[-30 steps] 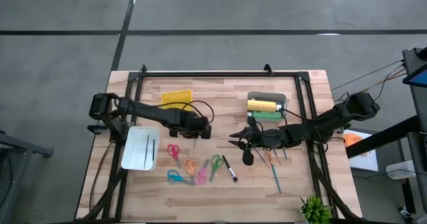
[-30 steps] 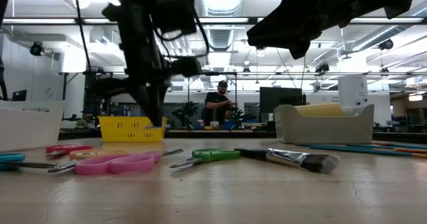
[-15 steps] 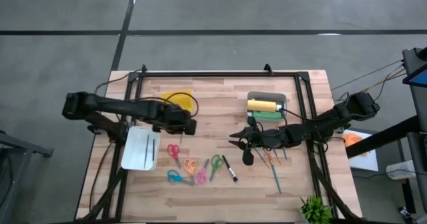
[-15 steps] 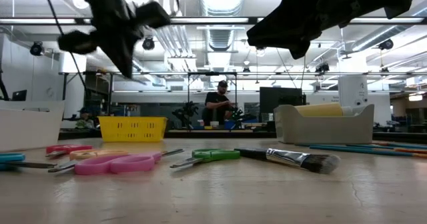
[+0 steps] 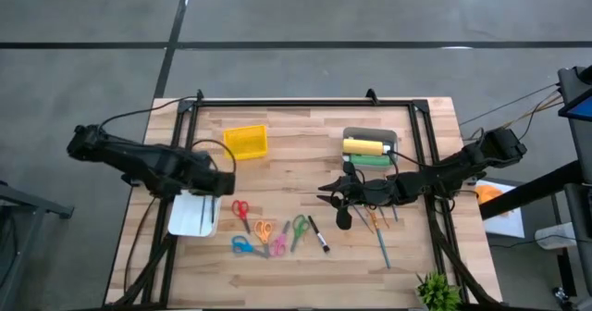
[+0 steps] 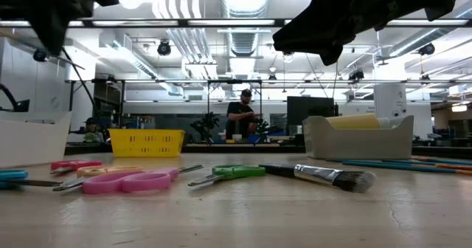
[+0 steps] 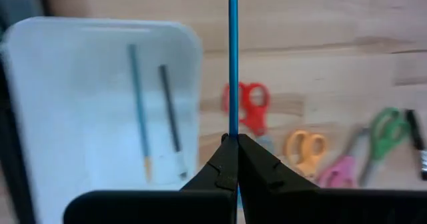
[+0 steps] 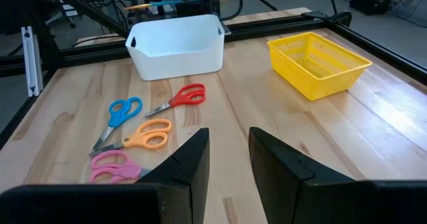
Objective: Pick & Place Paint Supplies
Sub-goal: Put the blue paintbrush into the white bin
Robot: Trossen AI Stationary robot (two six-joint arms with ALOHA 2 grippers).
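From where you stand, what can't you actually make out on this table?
- Lower end of the teal stick: left wrist view, hidden between the left tool and its shut fingers.
- Contents of the grey bin: low view, its wall hides all but a yellow bottle top.
- Thin sticks beside the right tool: high view, too small to tell brush from pen.

Held a teal stick (image 7: 233,64) above two sticks in the white bin (image 7: 40,104); left yellow and green bottles (image 5: 367,152) in the grey tray (image 5: 370,132).
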